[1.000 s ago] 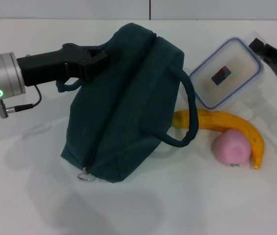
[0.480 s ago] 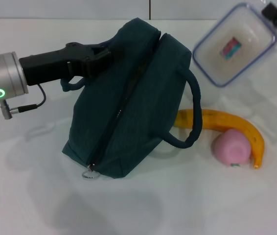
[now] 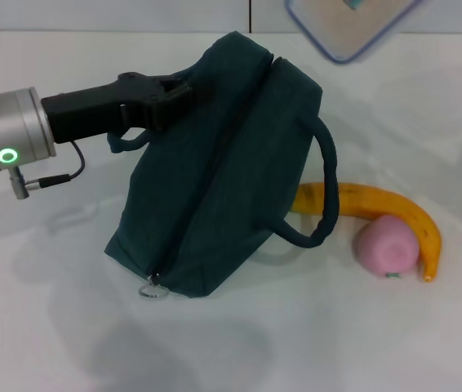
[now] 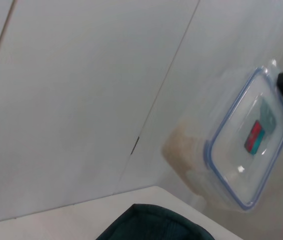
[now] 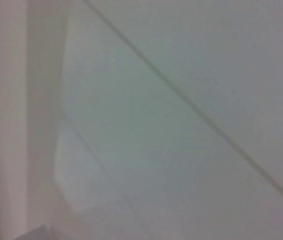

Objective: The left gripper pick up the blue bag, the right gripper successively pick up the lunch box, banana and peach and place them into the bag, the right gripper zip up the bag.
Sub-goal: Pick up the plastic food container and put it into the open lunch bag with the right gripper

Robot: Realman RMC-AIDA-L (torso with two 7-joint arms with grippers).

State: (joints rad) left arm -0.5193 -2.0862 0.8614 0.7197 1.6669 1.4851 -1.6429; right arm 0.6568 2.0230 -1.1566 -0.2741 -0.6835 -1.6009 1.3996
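Up has gone the lunch box (image 3: 352,24) since before, held high right of the blue bag (image 3: 223,175); my right gripper fingers pinch its rim, left fingers the bag.

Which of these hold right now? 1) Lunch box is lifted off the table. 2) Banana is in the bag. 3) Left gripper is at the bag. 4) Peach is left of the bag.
1) True: the lunch box is in the air, above the blue bag.
2) False: the banana lies on the table.
3) True: the left gripper is at the bag's upper edge.
4) False: the peach sits right of the bag, beside the banana.
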